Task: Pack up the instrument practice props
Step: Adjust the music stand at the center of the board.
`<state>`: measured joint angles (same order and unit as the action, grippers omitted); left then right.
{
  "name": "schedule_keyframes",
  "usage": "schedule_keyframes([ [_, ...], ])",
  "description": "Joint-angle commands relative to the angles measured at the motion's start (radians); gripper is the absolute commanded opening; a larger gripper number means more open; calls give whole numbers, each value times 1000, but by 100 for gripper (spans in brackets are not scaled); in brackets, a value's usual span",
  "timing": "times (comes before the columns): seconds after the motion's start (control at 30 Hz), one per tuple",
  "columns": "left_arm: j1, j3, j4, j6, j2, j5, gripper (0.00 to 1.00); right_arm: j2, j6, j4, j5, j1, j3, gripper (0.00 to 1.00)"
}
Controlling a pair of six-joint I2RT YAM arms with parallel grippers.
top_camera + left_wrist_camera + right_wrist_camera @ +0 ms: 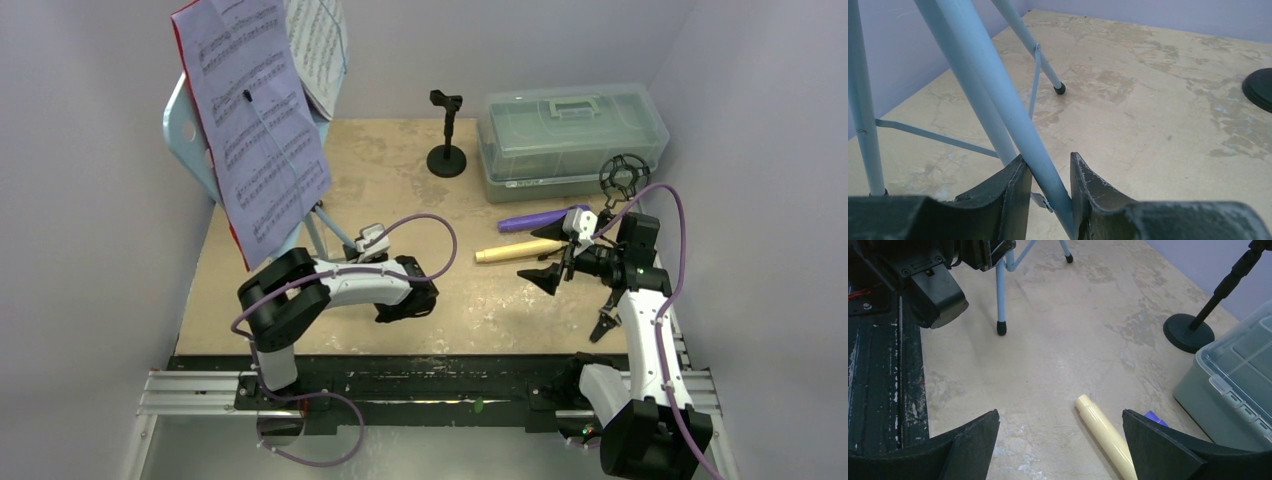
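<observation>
The light-blue music rest (190, 130) stands at the back left on tripod legs (998, 85), carrying printed sheet music (262, 120) over a red folder (238, 245). My left gripper (1048, 170) is shut on one slanting leg low down. A cream microphone (518, 252) and a purple microphone (535, 220) lie on the table at the right. My right gripper (1060, 415) hangs open well above the cream microphone (1103, 432), touching nothing. One black mic holder (447, 160) stands on a round base at the back. Another mic holder (624, 178), ring-shaped, sits by the box.
A translucent grey-green box (575, 135) with its lid closed stands at the back right, close to the microphones. Small black pliers (607, 322) lie beside the right arm. Walls close in on the left, back and right. A tripod foot (1001, 329) stands near the left arm.
</observation>
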<state>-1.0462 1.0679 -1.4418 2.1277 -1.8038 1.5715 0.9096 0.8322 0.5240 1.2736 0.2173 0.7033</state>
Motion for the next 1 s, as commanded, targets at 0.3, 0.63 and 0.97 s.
schedule_keyframes([
  [0.3, -86, 174, 3, 471, -148, 243, 0, -5, 21, 14, 17, 4, 35, 96],
  [0.63, -104, 123, 5, 548, -195, 242, 0, -3, 21, 14, 13, 2, 35, 96],
  [0.97, -103, 5, 18, 551, -165, 242, 0, -3, 22, 16, 13, 3, 36, 96],
])
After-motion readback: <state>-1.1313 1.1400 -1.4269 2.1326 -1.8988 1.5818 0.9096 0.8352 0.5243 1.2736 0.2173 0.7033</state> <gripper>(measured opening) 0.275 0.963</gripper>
